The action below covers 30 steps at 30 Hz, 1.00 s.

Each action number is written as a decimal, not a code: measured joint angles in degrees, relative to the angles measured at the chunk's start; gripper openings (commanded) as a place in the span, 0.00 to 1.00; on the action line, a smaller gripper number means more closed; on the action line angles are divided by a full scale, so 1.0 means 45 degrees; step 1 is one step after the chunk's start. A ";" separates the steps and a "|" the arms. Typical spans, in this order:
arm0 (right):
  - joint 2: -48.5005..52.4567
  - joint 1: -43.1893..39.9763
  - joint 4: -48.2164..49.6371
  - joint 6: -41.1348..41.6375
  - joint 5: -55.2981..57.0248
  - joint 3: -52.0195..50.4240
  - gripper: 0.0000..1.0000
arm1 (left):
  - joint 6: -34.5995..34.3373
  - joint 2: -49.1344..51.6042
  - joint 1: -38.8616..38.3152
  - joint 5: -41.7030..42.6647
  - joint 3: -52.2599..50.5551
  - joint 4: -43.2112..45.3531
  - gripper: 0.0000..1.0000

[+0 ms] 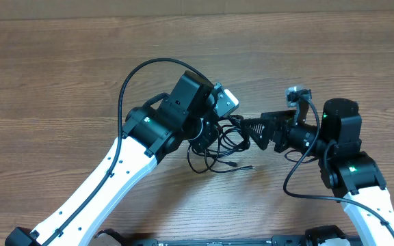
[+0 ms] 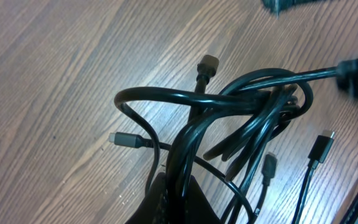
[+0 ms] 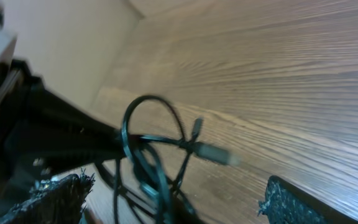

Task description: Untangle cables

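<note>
The cables (image 1: pixel 214 158) are a tangled bundle of thin black cords held up above the wood table between my two arms. My left gripper (image 1: pixel 208 134) is shut on the bundle; in the left wrist view its dark fingers (image 2: pixel 174 202) pinch several strands of the cables (image 2: pixel 253 93) where they loop together. Loose plug ends (image 2: pixel 208 63) fan out around the loops. My right gripper (image 1: pixel 253 134) faces the bundle from the right. In the right wrist view its fingers (image 3: pixel 178 184) are spread wide, with looped cables (image 3: pixel 157 171) and a plug (image 3: pixel 213 152) between them, not gripped.
One cable end with a plug (image 1: pixel 247 166) hangs out to the right above the wood table (image 1: pixel 60 82). The left arm's own thicker wire (image 1: pixel 139 72) arcs above it. A wall edge (image 3: pixel 61 37) shows at the back in the right wrist view.
</note>
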 measured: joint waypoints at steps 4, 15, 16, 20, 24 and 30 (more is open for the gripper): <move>0.0000 0.0627 -0.0408 -0.0554 0.0112 0.0000 0.91 | 0.0000 0.0000 0.0005 0.0151 0.0005 0.0321 0.04; 0.0000 0.1525 -0.1005 -0.0913 0.2259 0.0000 0.91 | -0.0005 0.0000 0.0005 0.0865 0.0005 0.0500 0.04; 0.0000 0.1525 -0.1005 -0.0894 0.2526 0.0000 0.91 | -0.0010 0.0000 0.0015 0.1010 0.0005 0.0486 0.04; 0.0000 0.1525 -0.1005 -0.0670 0.3609 0.0000 0.91 | -0.0005 0.0000 0.0029 0.1681 0.0005 0.0228 0.04; 0.0044 0.1530 -0.1005 -0.0593 0.4099 0.0000 0.91 | 0.0107 0.0000 0.0039 0.2744 0.0005 0.0160 0.04; 0.0481 0.1637 -0.0976 -0.0583 0.4007 0.0000 0.91 | 0.0777 0.0005 0.0267 0.4250 0.0005 -0.0010 0.04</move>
